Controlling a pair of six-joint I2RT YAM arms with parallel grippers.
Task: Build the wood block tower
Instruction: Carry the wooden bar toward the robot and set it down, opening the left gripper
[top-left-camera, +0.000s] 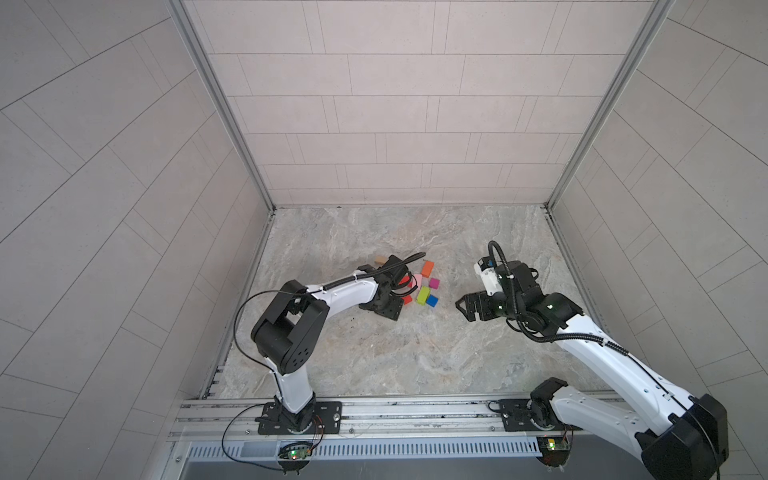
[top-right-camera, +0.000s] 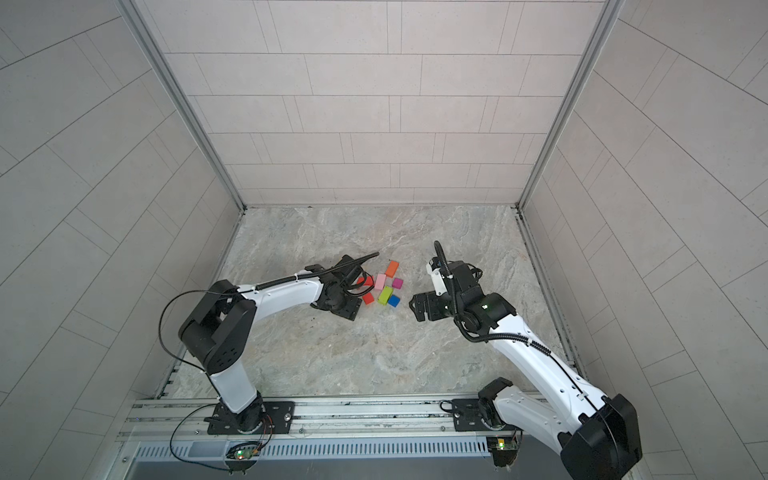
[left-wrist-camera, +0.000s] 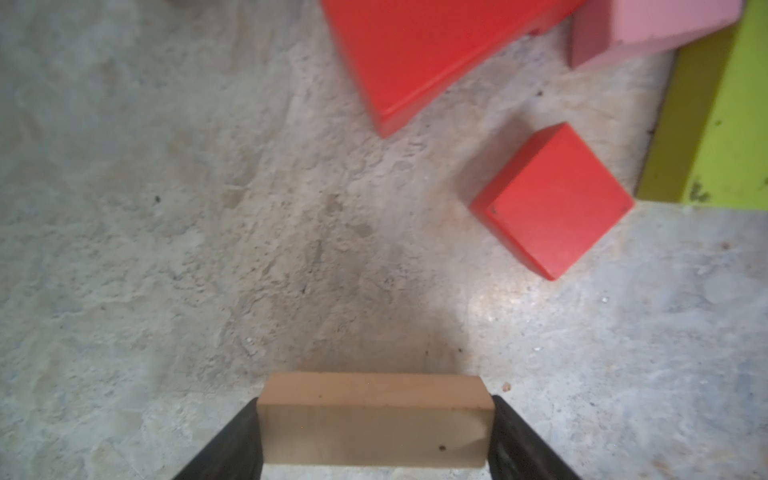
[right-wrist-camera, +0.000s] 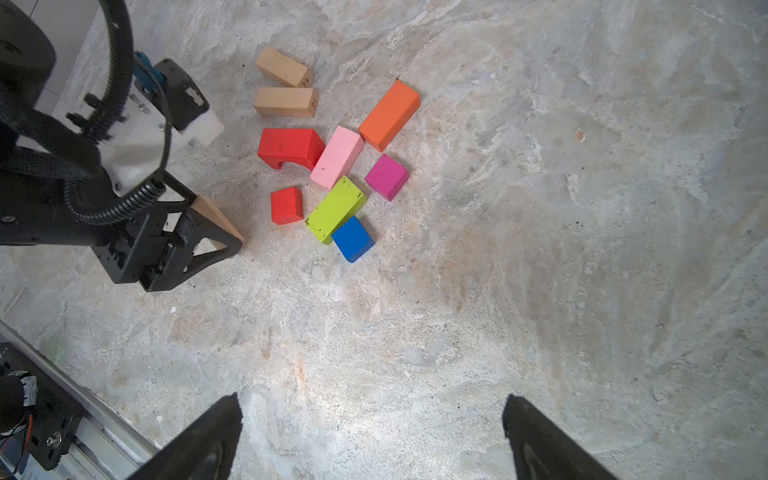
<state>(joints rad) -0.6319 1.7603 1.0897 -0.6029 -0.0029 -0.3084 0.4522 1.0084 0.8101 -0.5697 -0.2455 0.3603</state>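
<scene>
My left gripper (left-wrist-camera: 375, 401) is shut on a plain tan bar (left-wrist-camera: 374, 419), one finger on each end, low over the marble floor; the right wrist view shows this tan bar (right-wrist-camera: 212, 214) too. Beside it lie a red cube (right-wrist-camera: 286, 205) and a red arch (right-wrist-camera: 289, 146). The other wood blocks lie flat, none stacked: two tan bars (right-wrist-camera: 284, 102), pink (right-wrist-camera: 337, 157), orange (right-wrist-camera: 390, 115), lime (right-wrist-camera: 336, 209), magenta (right-wrist-camera: 387, 177) and blue (right-wrist-camera: 352, 238). No tower is in view. My right gripper (right-wrist-camera: 372, 409) is open and empty, to the right of the cluster (top-left-camera: 461, 305).
Grey tiled walls close in the marble floor (top-left-camera: 374, 357) on three sides. A metal rail (top-left-camera: 374, 415) with both arm bases runs along the near edge. The left arm's cable (top-left-camera: 411, 257) loops over the blocks' left side.
</scene>
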